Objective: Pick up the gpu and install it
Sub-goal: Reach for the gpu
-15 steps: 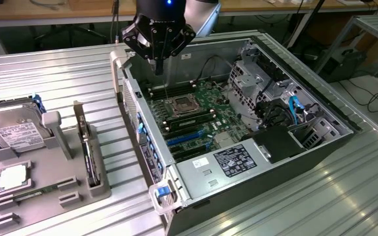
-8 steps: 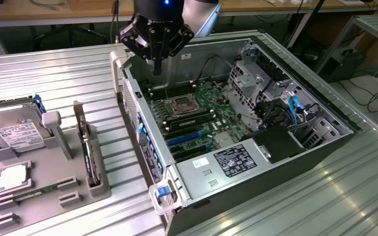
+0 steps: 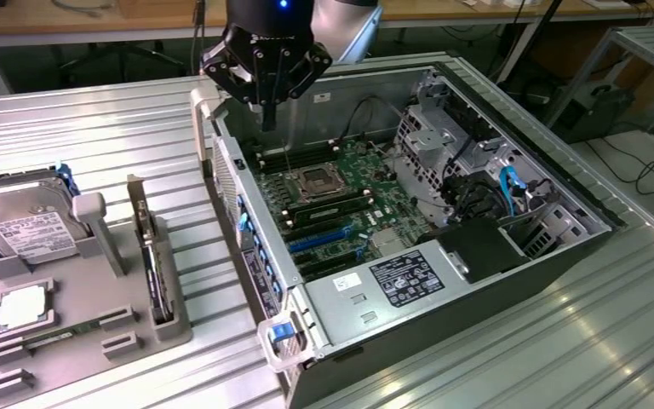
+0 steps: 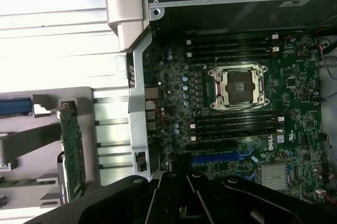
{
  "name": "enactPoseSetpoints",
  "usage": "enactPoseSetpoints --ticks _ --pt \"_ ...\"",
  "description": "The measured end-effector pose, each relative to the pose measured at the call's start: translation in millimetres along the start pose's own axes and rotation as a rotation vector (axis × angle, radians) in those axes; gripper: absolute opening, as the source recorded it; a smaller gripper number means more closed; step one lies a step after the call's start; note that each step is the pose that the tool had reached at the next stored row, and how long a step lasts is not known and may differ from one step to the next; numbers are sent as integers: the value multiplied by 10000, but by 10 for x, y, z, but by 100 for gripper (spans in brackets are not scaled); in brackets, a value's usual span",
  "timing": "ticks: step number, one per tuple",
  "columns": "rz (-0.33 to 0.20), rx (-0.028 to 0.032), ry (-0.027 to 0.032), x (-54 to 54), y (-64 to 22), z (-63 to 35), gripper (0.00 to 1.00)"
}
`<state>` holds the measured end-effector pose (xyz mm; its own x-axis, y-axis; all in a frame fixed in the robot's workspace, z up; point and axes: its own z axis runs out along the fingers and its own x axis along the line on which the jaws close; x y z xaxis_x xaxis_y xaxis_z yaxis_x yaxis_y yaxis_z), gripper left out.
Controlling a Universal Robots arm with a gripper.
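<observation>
The tool (image 3: 268,119) hangs over the left end of the open computer case (image 3: 227,183), which lies on its side on the ribbed metal bench (image 3: 100,128). Its fingers are pressed together into one thin point and nothing is between them. They point straight down toward the left edge of the motherboard (image 3: 344,192), to the left of the square processor socket (image 3: 310,181) with its metal frame. In the wrist view the same socket (image 4: 237,84) sits between rows of dark memory slots, with blue card slots (image 4: 221,156) closer to the tool's dark body.

The gpu (image 3: 151,256) is not in the case. It stands upright on its long edge in a slot of the grey holder (image 3: 83,298) on the exterior view's left, beside the case's outer wall but apart from it. It shows as a narrow dark strip, with its pale metal bracket at the far end. In the wrist view the gpu (image 4: 72,150) appears as a thin green card seen edge-on in that holder. The tool is well apart from it.

A silver hard drive (image 3: 26,226) with a white label leans in the same holder, further to the exterior view's left.
</observation>
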<state>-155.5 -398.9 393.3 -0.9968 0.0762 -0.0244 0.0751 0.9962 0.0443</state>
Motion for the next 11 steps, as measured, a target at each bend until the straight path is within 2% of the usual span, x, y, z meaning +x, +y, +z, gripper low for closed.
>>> enactPoseSetpoints --ticks 11 --pt "0 0 0 55 -5 -2 11"
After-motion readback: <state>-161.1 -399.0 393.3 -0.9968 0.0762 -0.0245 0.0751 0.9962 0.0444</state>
